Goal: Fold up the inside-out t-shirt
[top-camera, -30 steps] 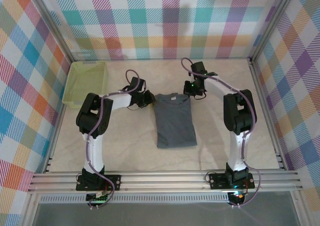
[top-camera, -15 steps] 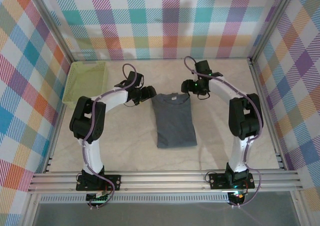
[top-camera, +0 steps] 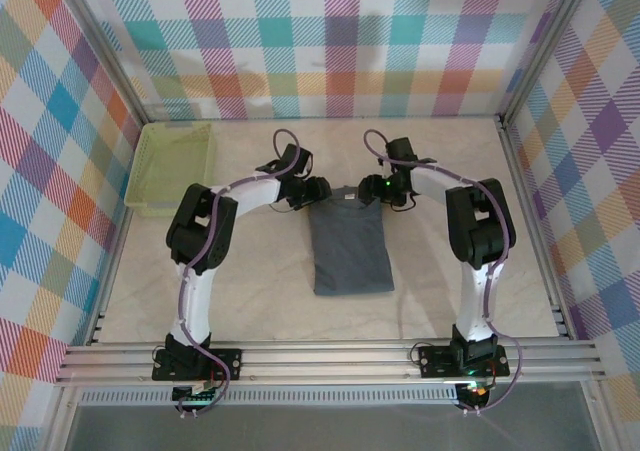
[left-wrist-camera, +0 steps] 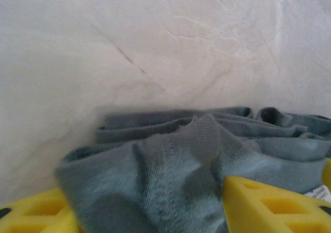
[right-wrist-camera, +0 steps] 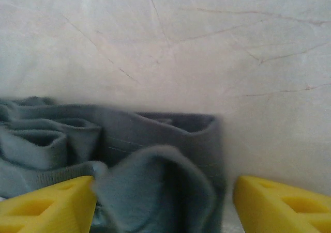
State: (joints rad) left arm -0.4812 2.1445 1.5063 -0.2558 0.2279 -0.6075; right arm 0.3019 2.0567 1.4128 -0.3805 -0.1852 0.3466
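Starting at the left gripper (top-camera: 317, 192): planted on the 11 o'clock corner of the inside-out t-shirt (top-camera: 350, 243), jaws standing fairly wide, yellow fingertips (left-wrist-camera: 258, 202) either side of a wad of grey cloth touching both. Looks loose rather than squeezed, so not calling that a grip. Same deal over at the right gripper (top-camera: 373, 189), down on the 1 o'clock corner: jaws wide apart, a puffed-up fold of cloth against one of its yellow fingertips, a thin sliver of bare table (top-camera: 250, 281) before the other. Not clamped on anything there either. Between the two, a small white label (top-camera: 346, 199) at the collar. Moving outward: shirt lying in the middle of the table, folded into a narrow rectangle, collar end at 12 o'clock, hem at 6, flat and smooth lower down, rumpled only along the top edge under the grippers. Further out, a lime-green mesh basket (top-camera: 172, 166) way off at 10 o'clock, well apart from the shirt, tucked against the plaid wall (top-camera: 330, 41). Arm bases (top-camera: 197, 359) bolted along the 6 o'clock edge.
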